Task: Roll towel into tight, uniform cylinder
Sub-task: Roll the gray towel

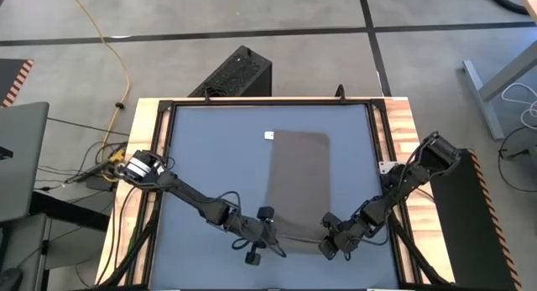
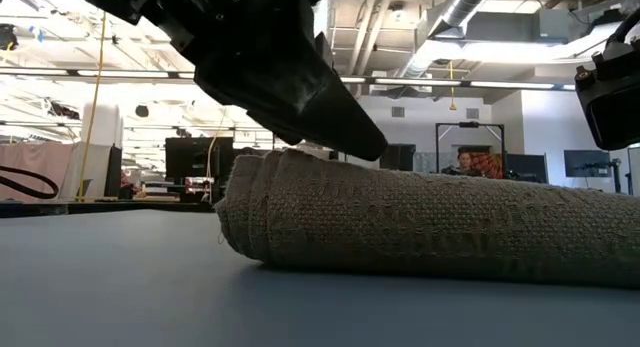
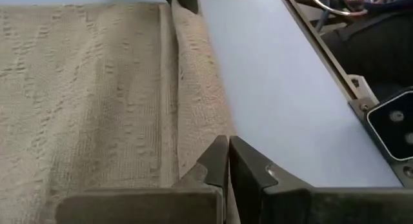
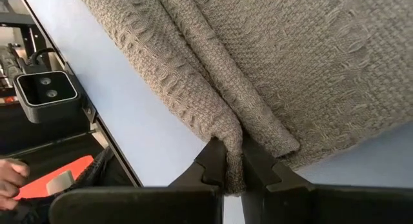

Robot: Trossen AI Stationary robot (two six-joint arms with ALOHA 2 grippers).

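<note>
Lying on blue-grey table [image 1: 210, 157], right of centre: towel [image 1: 298, 178], coarse woven taupe cloth, near edge rolled into short thick roll, rest lying flat, white tag [image 1: 268, 136] at far left corner. Left gripper [image 1: 267, 239] sitting at roll's left end, fingers pressed together beside cloth edge. Right gripper [image 1: 329, 243] pinching roll's right end. Black box [image 1: 235, 73] standing on floor beyond table.
</note>
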